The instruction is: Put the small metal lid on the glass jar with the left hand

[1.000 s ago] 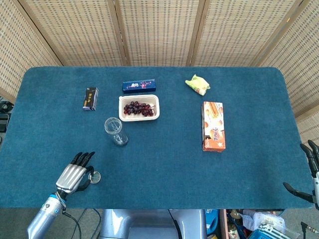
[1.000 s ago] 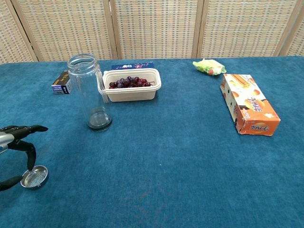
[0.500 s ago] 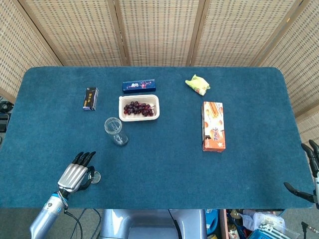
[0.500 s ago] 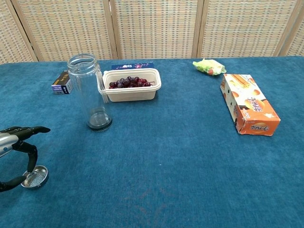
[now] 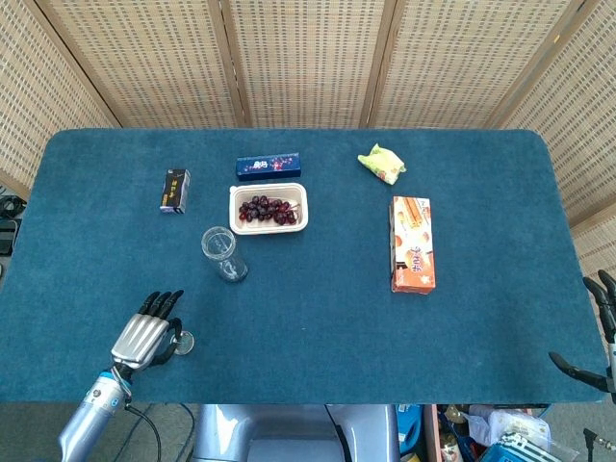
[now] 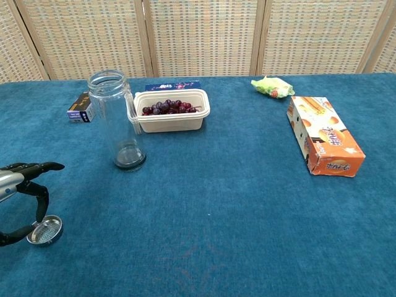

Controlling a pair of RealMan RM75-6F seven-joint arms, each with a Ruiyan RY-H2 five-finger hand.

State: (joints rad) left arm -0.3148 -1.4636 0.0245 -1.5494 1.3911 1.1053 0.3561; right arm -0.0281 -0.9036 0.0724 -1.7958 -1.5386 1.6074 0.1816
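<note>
From the head view, the left hand point(image 5: 144, 339) is over the lid point(image 5: 183, 339), with the jar point(image 5: 222, 253) farther up and to the right. From the chest view, the fingers point(image 6: 41, 199) bracket the lid point(image 6: 44, 230) on the table; a firm grip cannot be told.

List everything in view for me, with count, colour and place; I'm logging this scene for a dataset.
glass jar: one, clear, upright and open, left of centre
small metal lid: one, silver, on the table near the front left edge, at the left hand's fingertips
tray of grapes: one, cream with dark red grapes, just right of the jar
blue box: one, behind the tray
black box: one, small, far left
orange snack box: one, lying flat, right side
green-yellow packet: one, far right rear
table: one, blue cloth
left hand: over the lid, front left
right hand: off the table's right edge, fingers apart
</note>
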